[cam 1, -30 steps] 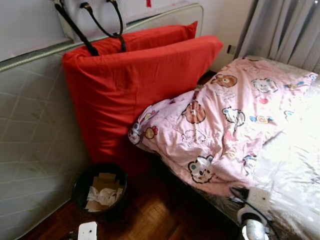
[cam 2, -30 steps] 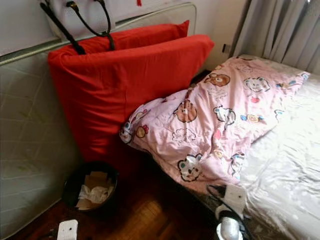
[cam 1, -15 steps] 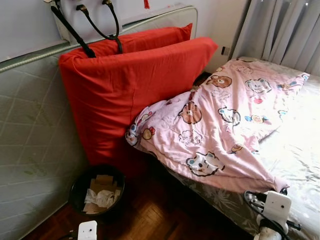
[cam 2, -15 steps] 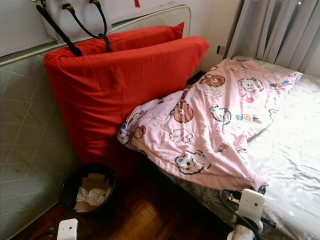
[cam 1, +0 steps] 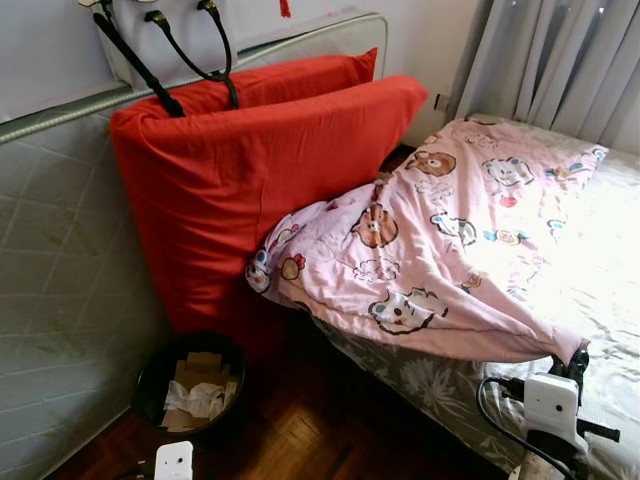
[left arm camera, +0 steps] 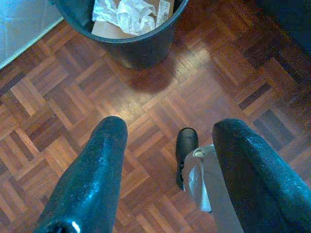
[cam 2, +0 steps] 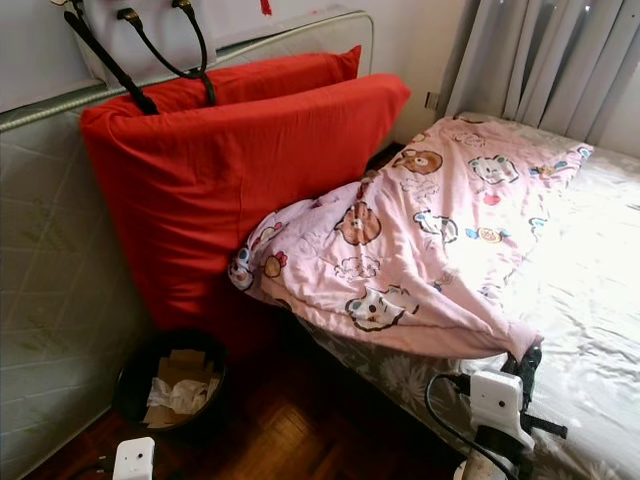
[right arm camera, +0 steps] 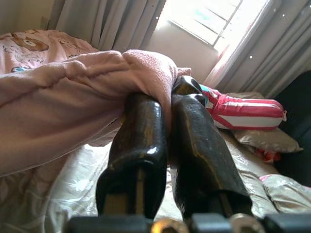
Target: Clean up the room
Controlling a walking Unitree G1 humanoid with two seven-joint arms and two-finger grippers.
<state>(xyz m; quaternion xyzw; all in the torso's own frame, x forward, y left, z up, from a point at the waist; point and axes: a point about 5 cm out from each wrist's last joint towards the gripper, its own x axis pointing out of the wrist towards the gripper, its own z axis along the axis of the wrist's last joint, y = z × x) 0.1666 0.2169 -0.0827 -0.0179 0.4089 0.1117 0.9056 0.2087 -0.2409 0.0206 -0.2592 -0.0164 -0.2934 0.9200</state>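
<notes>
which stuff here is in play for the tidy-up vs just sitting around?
In play:
right pincer, shut on pink blanket corner
bed

Sitting around:
red cushions
bin with paper
black-handled bag
curtains
left pincer, open over floor

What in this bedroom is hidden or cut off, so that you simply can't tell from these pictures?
- Head views: what lies under the pink blanket is covered by it.
- Head views: the red cushions hide part of the mattress against the wall.
- Head views: the black straps are cut off by the top edge.
- Left wrist view: the bin is cut off at the top; its paper hides what lies deeper.
- Right wrist view: the striped item is partly behind the right gripper.
</notes>
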